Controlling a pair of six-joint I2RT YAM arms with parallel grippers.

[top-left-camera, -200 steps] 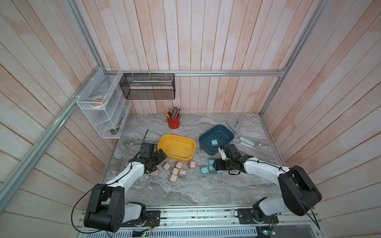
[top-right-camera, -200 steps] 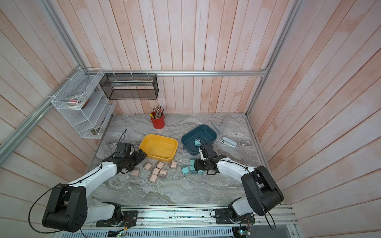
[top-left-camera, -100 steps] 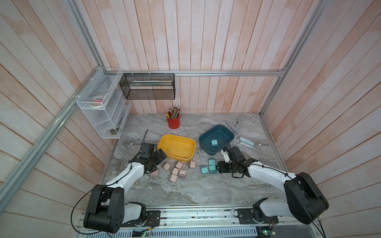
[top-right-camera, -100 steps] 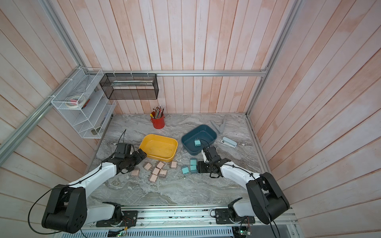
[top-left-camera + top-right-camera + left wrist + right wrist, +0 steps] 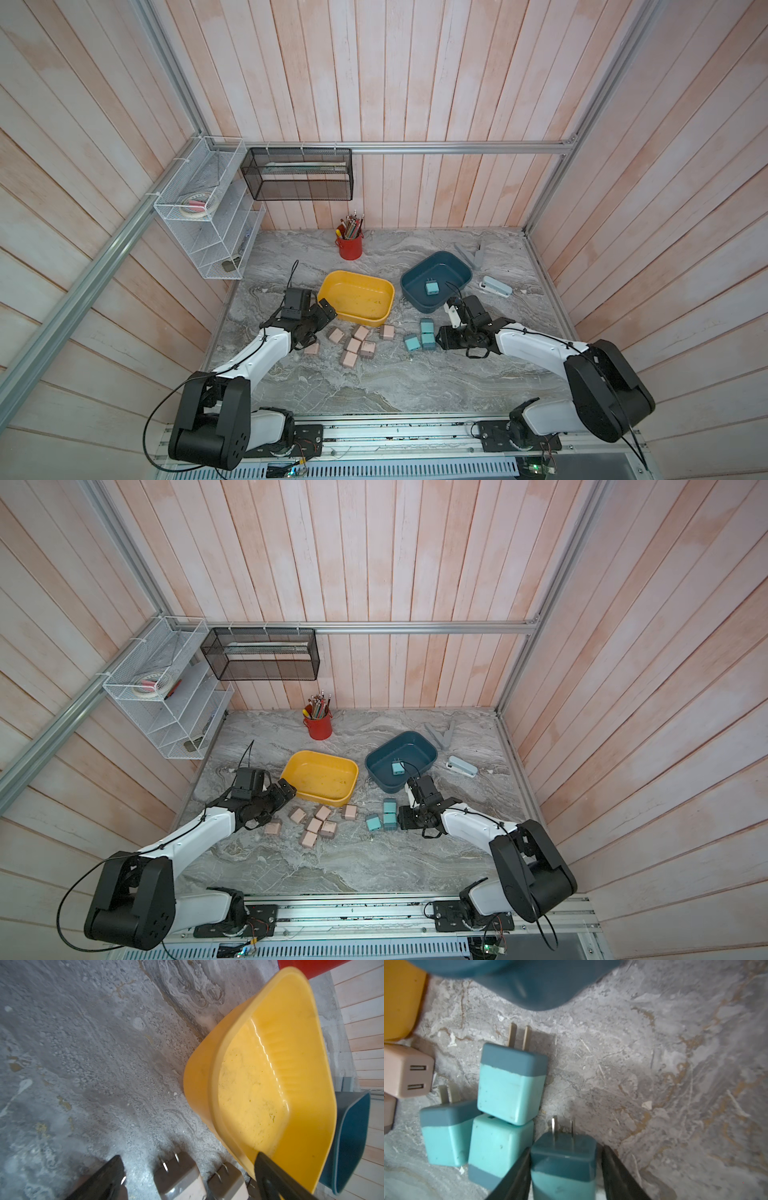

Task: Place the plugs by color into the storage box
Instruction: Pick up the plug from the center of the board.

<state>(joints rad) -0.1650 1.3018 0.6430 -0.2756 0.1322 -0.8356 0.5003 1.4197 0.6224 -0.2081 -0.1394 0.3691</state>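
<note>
Right end effector (image 5: pixel 565 1147) bracketed a teal plug (image 5: pixel 562 1167), jaws nearly closed; gripped or not, I couldn't tell. Left end effector (image 5: pixel 188 1156) gaped wide, empty, over pink plugs (image 5: pixel 178 1176).

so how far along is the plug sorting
Barely started. Done: one teal cube-shaped plastic plug lies in the dark blue plastic bin; the yellow plastic bin holds nothing. In hand: the right gripper straddles another teal plug on the marble table; the open left gripper hovers at the pink-beige plugs. Left: three loose teal plugs and all seven pink-beige ones.
</note>
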